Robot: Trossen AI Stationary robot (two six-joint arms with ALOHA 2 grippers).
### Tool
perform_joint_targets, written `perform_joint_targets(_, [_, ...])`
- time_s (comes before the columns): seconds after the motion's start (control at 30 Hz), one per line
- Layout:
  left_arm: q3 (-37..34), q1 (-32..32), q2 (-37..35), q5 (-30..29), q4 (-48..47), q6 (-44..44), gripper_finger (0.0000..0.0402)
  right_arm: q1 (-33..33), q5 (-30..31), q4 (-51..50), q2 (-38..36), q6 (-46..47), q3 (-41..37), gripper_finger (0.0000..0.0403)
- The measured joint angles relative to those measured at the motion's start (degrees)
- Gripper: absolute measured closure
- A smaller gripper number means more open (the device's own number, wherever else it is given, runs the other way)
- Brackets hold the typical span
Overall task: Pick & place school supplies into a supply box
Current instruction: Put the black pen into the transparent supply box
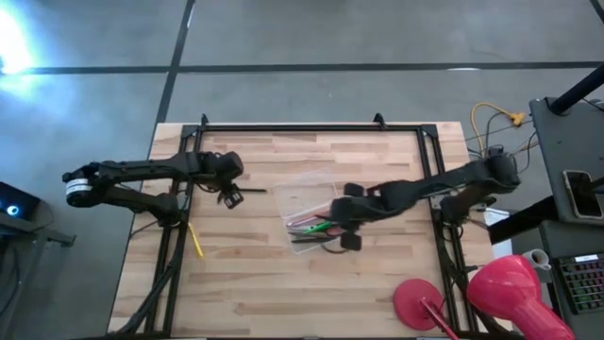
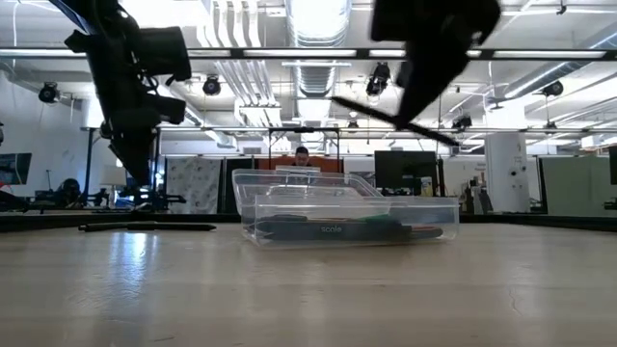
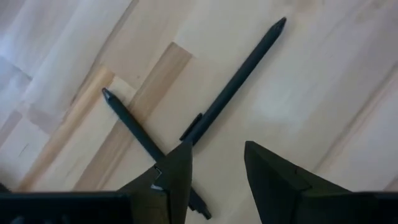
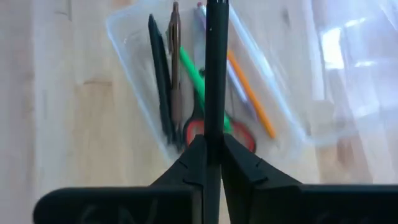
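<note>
The right gripper, clamped on a dark pen, hides part of the box below, while the left gripper gapes above two crossed pens.

The small clear plastic rectangular box was set near the middle of the wooden table. Two slim dark pens were crossed on the table left of it, under the left gripper.

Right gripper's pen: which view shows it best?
Right wrist view: the black pen runs straight out of the shut right gripper, above the box. Low view shows it tilted in the air. High view barely shows it; left wrist not at all.
</note>
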Motion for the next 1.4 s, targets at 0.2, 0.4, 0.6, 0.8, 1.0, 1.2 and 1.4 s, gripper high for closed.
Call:
perform_joint_targets(0.2, [0.0, 0.0, -0.1, 1.6, 1.6, -0.1, 0.0272, -3.1, -0.1, -4.6, 13.5, -7.8, 10.0, 0.0350])
perform_joint_targets(0.4, [0.0, 0.0, -0.1, 2.5, 1.7, -0.4, 0.0272, -2.7, -0.4, -17.8, 23.4, -11.6, 20.9, 0.0321])
perform_joint_targets(0.6, [0.0, 0.0, -0.1, 2.5, 1.9, 2.3, 0.0272, -1.7, -0.1, -21.9, 25.6, -10.3, 25.1, 0.0302])
perform_joint_targets(0.8, [0.0, 0.0, 0.1, 2.5, 4.2, 5.0, 0.0272, -1.6, 2.8, -23.3, 21.6, -1.6, 24.5, 0.0290])
perform_joint_targets(1.0, [0.0, 0.0, 0.1, 2.5, 6.4, 5.0, 0.0272, -0.5, 1.1, -23.4, 15.3, 4.0, 23.2, 0.0292])
perform_joint_targets(1.2, [0.0, 0.0, 0.3, 2.5, 6.3, 4.6, 0.0272, -0.4, -10.8, -7.0, 1.1, 2.9, 15.2, 0.0302])
perform_joint_targets(1.4, [0.0, -0.1, 0.4, 4.4, 7.9, 4.5, 0.0272, -1.4, -12.4, 12.9, -13.7, 9.6, -1.3, 0.0312])
